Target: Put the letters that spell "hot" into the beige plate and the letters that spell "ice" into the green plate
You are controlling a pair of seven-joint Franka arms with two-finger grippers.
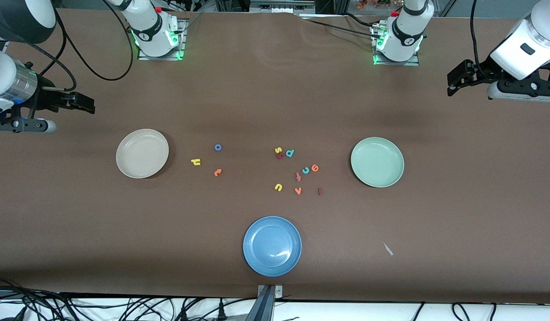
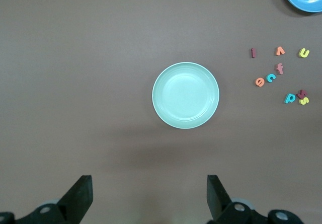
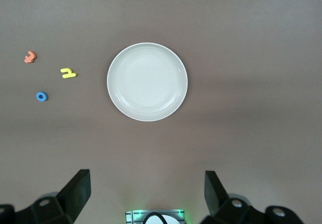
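The beige plate [image 1: 142, 153] [image 3: 147, 81] lies empty toward the right arm's end. Beside it on the cloth are the yellow h [image 1: 196, 162] [image 3: 67, 73], blue o [image 1: 218, 147] [image 3: 42, 96] and orange t [image 1: 217, 172] [image 3: 30, 57]. The green plate [image 1: 377, 162] [image 2: 185, 95] lies empty toward the left arm's end. Near it are the orange e [image 1: 315, 168] [image 2: 260, 82], teal c [image 1: 305, 170] [image 2: 271, 77] and dark red i [image 1: 320, 191] [image 2: 253, 53]. My left gripper [image 1: 451, 84] [image 2: 149, 183] hangs open and empty. So does my right gripper [image 1: 88, 103] [image 3: 147, 178], high by its table end.
A blue plate [image 1: 272, 246] sits nearest the front camera. Other letters lie mid-table: teal d [image 1: 290, 153], yellow s [image 1: 278, 150], salmon f [image 1: 298, 176], yellow u [image 1: 278, 187], orange v [image 1: 298, 191]. A white scrap [image 1: 387, 248] lies nearer the front camera than the green plate.
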